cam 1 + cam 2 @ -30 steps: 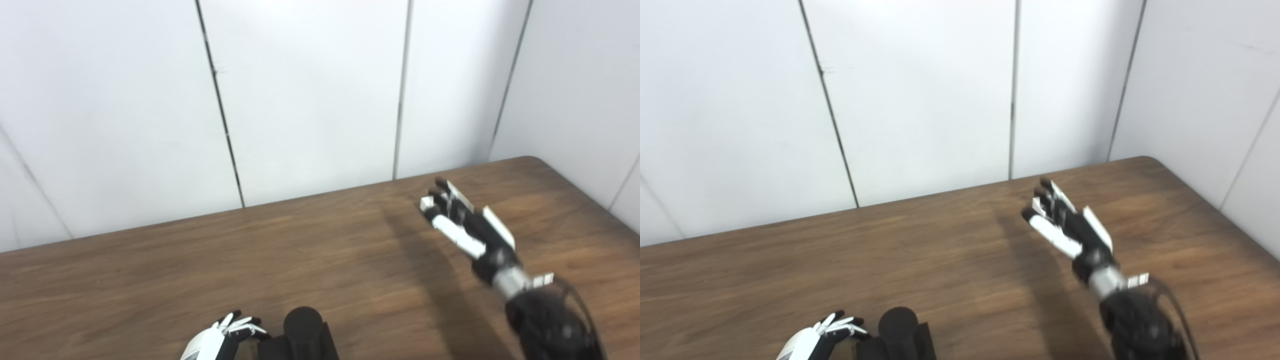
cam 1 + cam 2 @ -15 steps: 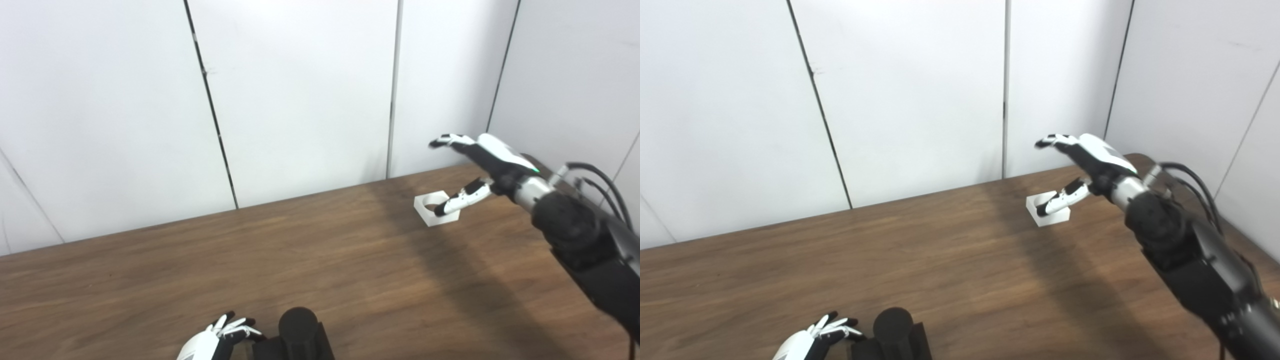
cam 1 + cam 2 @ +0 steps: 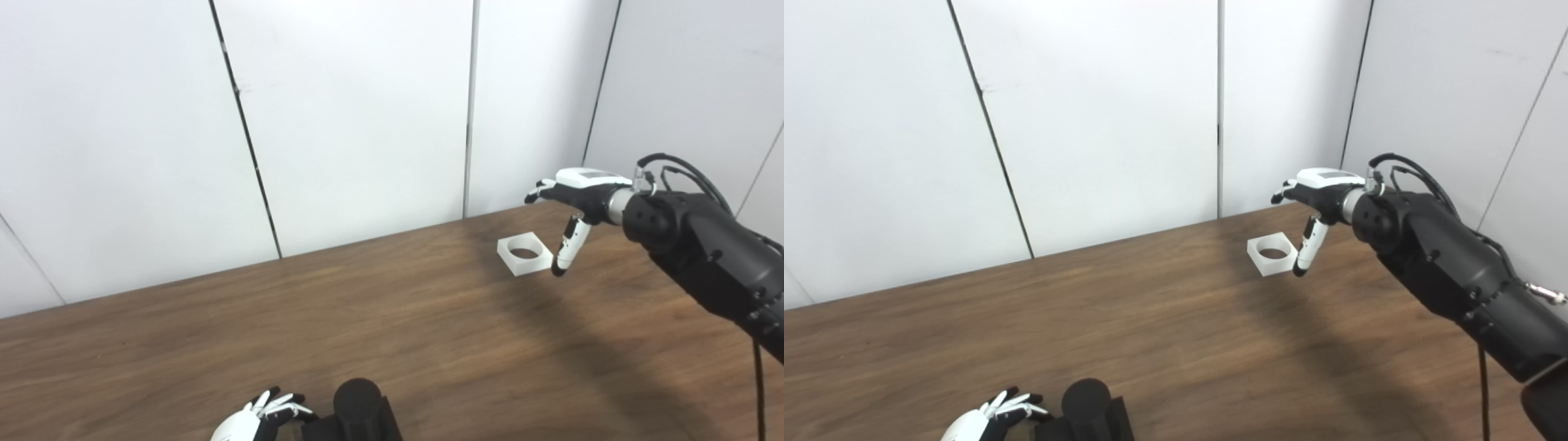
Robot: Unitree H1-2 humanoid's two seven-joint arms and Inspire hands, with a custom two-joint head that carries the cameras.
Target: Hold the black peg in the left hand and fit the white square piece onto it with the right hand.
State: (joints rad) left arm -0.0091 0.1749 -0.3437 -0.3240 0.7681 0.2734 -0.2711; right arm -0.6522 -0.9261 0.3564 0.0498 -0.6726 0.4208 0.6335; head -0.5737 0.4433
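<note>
Your right hand [image 3: 579, 190] hangs open above the far right of the table [image 3: 392, 318], thumb pointing down just beside the right edge of the white square piece [image 3: 524, 255], which lies flat on the wood. Your left hand [image 3: 257, 422] sits at the near edge, fingers at the base of the upright black peg [image 3: 357, 407].

We see a white square piece [image 3: 524, 254], a black peg [image 3: 357, 401], a brown wooden table [image 3: 367, 318] and white walls [image 3: 355, 110].
</note>
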